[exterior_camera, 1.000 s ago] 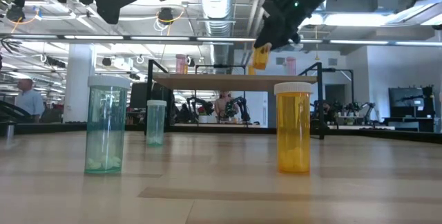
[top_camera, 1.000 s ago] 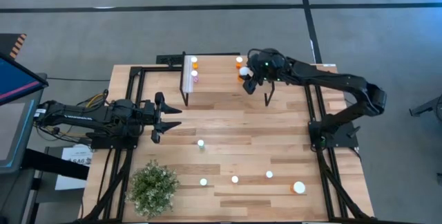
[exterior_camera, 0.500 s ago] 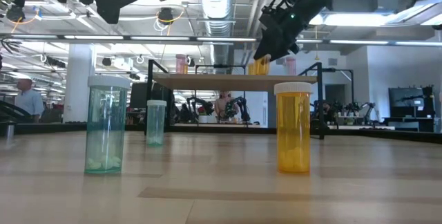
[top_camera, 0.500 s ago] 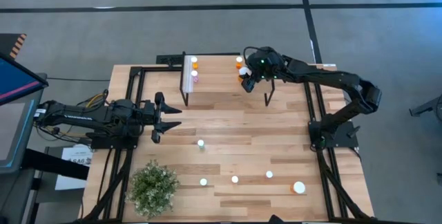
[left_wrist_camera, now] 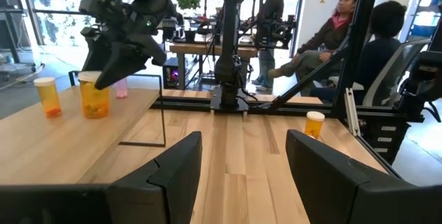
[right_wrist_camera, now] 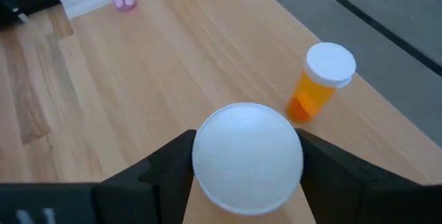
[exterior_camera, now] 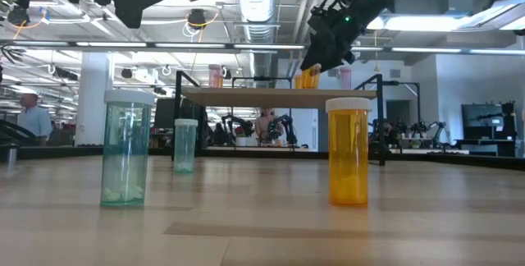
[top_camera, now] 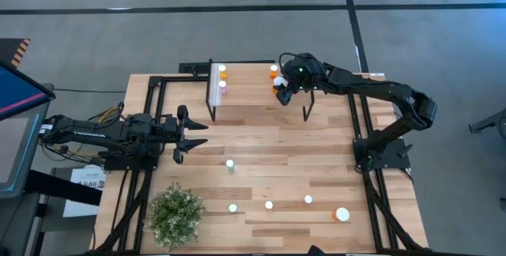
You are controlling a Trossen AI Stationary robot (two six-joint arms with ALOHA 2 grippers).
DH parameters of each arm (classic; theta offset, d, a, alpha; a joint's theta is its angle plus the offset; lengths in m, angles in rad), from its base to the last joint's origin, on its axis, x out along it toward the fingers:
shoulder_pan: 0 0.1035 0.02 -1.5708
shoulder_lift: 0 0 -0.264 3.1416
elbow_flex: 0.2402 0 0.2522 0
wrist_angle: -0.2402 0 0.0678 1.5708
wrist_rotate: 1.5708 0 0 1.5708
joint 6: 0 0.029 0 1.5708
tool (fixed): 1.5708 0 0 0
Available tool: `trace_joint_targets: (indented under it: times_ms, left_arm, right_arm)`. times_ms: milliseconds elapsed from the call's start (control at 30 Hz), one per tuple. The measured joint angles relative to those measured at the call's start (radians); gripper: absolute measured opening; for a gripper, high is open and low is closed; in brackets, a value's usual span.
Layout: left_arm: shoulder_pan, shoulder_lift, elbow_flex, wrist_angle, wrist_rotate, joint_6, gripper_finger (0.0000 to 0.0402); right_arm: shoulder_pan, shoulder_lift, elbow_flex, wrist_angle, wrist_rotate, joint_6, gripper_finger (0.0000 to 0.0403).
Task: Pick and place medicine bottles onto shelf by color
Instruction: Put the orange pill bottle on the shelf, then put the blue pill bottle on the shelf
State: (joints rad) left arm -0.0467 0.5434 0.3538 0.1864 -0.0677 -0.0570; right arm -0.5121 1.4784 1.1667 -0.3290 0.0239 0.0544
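The right gripper (top_camera: 282,90) is over the right end of the shelf (top_camera: 253,82), its fingers (right_wrist_camera: 166,165) pinching a large orange bottle (left_wrist_camera: 94,97) by the white cap (right_wrist_camera: 247,157). In the low view that bottle's base appears to sit at the shelf top, though contact is hard to judge.

Counting the shelf in the high view: four bottles. A small orange bottle (top_camera: 273,70) stands just beyond the held one at the right end. At the left end, by the white strip (top_camera: 213,84), stand another orange bottle (top_camera: 222,69) and a pink bottle (top_camera: 223,87), nearer.

On the table (top_camera: 261,141) are five more bottles. One with a white cap (top_camera: 230,163) stands alone mid-table. Along the near edge stand three small ones (top_camera: 233,208) (top_camera: 269,205) (top_camera: 308,200) and a larger orange bottle (top_camera: 341,214) at the right.

One potted plant (top_camera: 175,214) sits at the near left corner.

The left gripper (top_camera: 194,133) hangs over the left side of the table, well apart from every bottle, fingers (left_wrist_camera: 173,172) spread and holding nothing.
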Motion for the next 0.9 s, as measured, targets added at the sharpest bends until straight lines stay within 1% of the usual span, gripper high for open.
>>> trace_joint_targets:
  times_ms: [133,367,567,667,733,800,900]
  left_arm:
    - [0.0,0.0,0.0,0.0,0.0,0.0,0.0199]
    - [0.0,0.0,0.0,0.0,0.0,0.0,0.0199]
    - [0.0,0.0,0.0,0.0,0.0,0.0,0.0199]
    - [0.0,0.0,0.0,0.0,0.0,0.0,0.0199]
    - [0.0,0.0,0.0,0.0,0.0,0.0,0.0199]
    - [0.0,0.0,0.0,-0.002,0.0,-0.001,0.0199]
    - [0.0,0.0,0.0,-0.015,0.0,-0.001,0.0199]
  right_arm:
    - [0.0,0.0,0.0,0.001,0.0,-0.001,0.0266]
    - [0.0,-0.01,0.0,-0.001,0.0,-0.002,0.0267]
    - [0.02,-0.021,0.09,-0.109,0.001,-0.002,0.0267]
    - [0.045,-0.021,0.149,-0.185,0.001,-0.005,0.0267]
    - [0.074,-0.021,0.18,-0.203,0.006,-0.022,0.0267]
    - [0.113,-0.039,0.185,-0.207,0.025,-0.034,0.0266]
    - [0.2,-0.065,0.187,-0.208,0.078,-0.052,0.0266]
